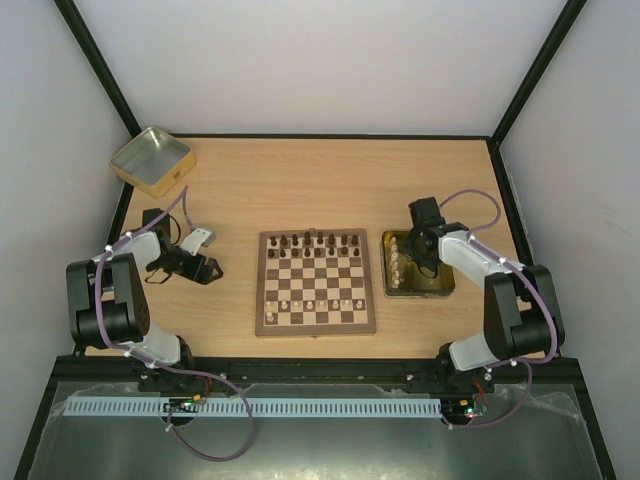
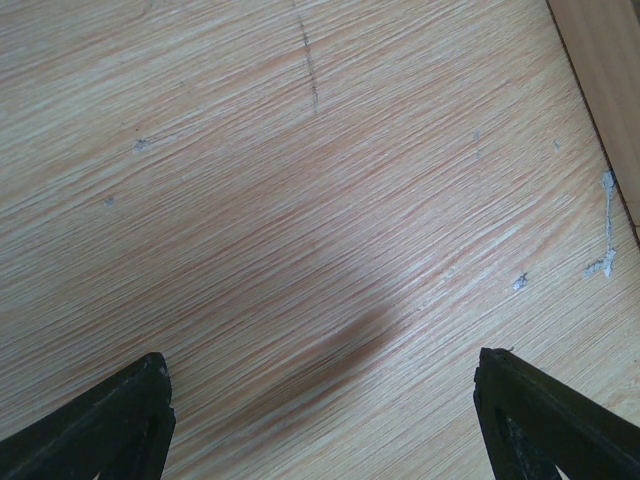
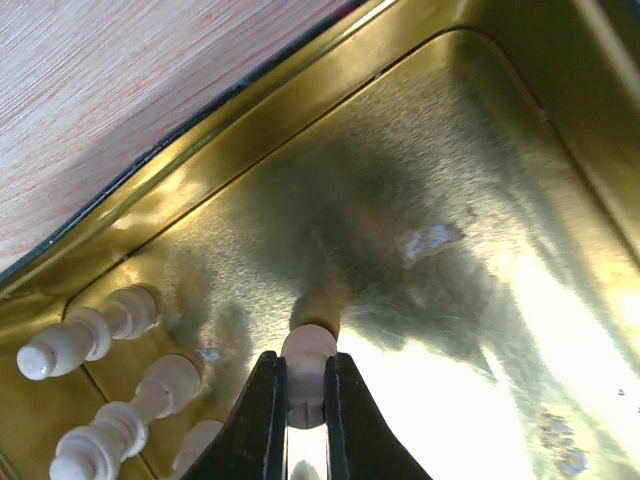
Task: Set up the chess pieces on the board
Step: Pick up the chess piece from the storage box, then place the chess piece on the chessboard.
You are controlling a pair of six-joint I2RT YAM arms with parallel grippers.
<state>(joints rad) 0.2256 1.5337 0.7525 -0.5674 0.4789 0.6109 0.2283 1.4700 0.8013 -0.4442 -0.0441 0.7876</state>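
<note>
The board (image 1: 316, 282) lies mid-table, with dark chessmen along its far rows and cream-white pieces (image 1: 312, 304) on its near rows. My right gripper (image 1: 419, 253) is over the gold tin (image 1: 440, 285) right of the board. In the right wrist view my right gripper (image 3: 305, 385) is shut on a cream-white chess piece (image 3: 306, 368) just above the tin floor (image 3: 430, 180). More cream-white pieces (image 3: 85, 335) lie at the tin's left side. My left gripper (image 1: 208, 268) is open and empty, low over bare table (image 2: 300, 200) left of the board.
A second gold tin (image 1: 152, 160) stands at the far left corner of the table. Black frame posts and white walls enclose the table. The board's edge (image 2: 610, 90) shows at the right of the left wrist view.
</note>
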